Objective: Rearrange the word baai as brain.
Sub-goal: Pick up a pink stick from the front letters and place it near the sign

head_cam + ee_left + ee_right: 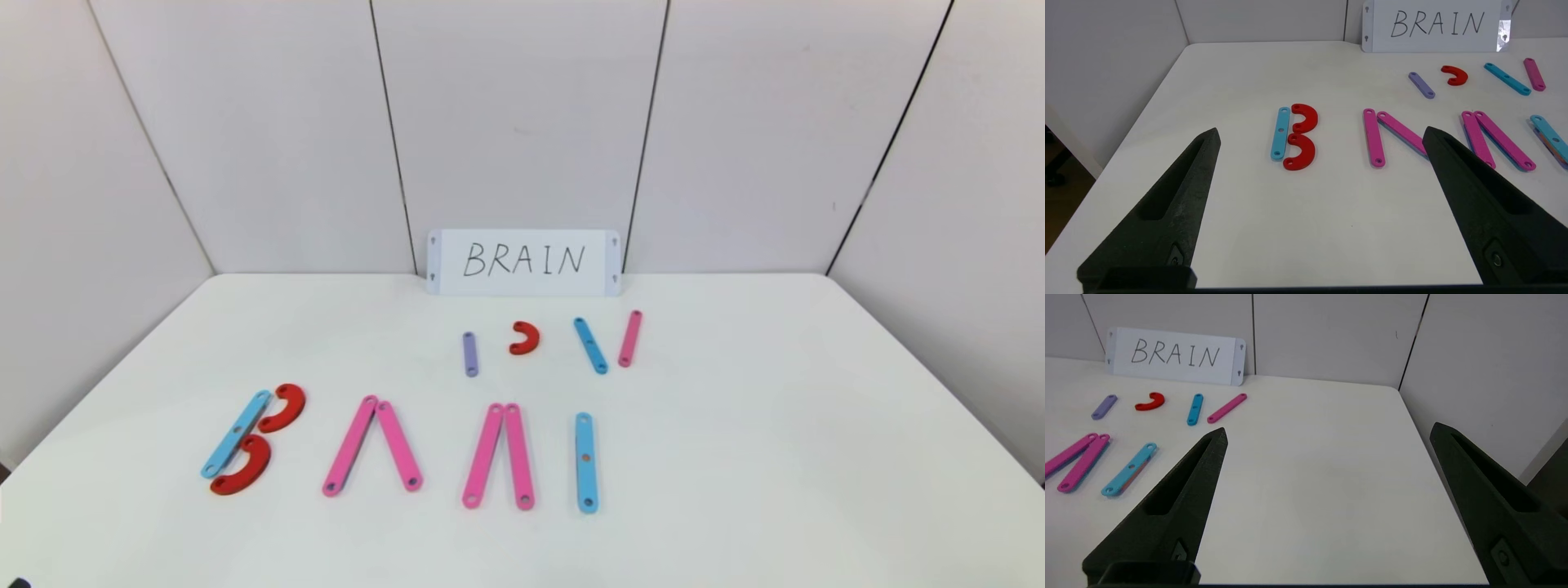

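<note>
On the bench (735, 457) lay five pink bars (350, 446), three blue bars (585, 462), three red C-curves (243, 467) and one short purple bar (469, 354). One white card (523, 262) stood behind them.

Matte black tapered tool fingers (1167, 212)

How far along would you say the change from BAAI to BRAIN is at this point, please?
Nothing looks done: the front row reads B, A, A, I. Nothing is in hand; the left end effector and the right end effector hang open and empty near the table's front. Left: build an R and an N, perhaps from the spare pieces below the BRAIN card.
</note>
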You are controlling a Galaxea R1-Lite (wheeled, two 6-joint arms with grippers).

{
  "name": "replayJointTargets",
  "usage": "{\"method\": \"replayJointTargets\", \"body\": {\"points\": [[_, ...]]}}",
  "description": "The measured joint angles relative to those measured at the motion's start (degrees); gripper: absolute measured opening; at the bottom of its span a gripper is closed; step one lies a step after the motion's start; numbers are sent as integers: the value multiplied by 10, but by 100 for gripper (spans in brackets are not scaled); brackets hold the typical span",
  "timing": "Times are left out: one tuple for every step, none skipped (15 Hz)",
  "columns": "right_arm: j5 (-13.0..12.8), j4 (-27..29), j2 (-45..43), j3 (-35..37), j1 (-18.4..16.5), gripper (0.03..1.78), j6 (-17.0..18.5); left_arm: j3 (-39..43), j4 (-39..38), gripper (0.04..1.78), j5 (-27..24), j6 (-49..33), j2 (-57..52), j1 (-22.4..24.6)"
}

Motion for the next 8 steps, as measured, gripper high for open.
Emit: {"method": "replayJointTargets", "body": {"points": [[1, 2, 33, -34, 1, 173, 0, -23, 1, 173, -1, 0, 30, 0], [1, 9, 66, -68, 1, 173, 0, -49, 1, 173, -2, 1, 68, -1], [2, 18, 104, -104, 1, 173, 0, -77, 2, 173, -3, 1, 108, -1], [4, 26, 140, -136, 2, 173, 0, -101, 2, 173, -5, 1, 143, -2], [7, 35, 176, -167, 2, 173, 0, -129, 2, 173, -7, 2, 183, -2], [12, 48, 211, -198, 2, 173, 1, -160, 3, 173, -12, 2, 226, -2], [19, 63, 250, -233, 3, 173, 1, -191, 7, 173, -18, 3, 267, -2], [26, 81, 285, -266, 5, 173, 2, -226, 14, 173, -26, 3, 310, -3]]}}
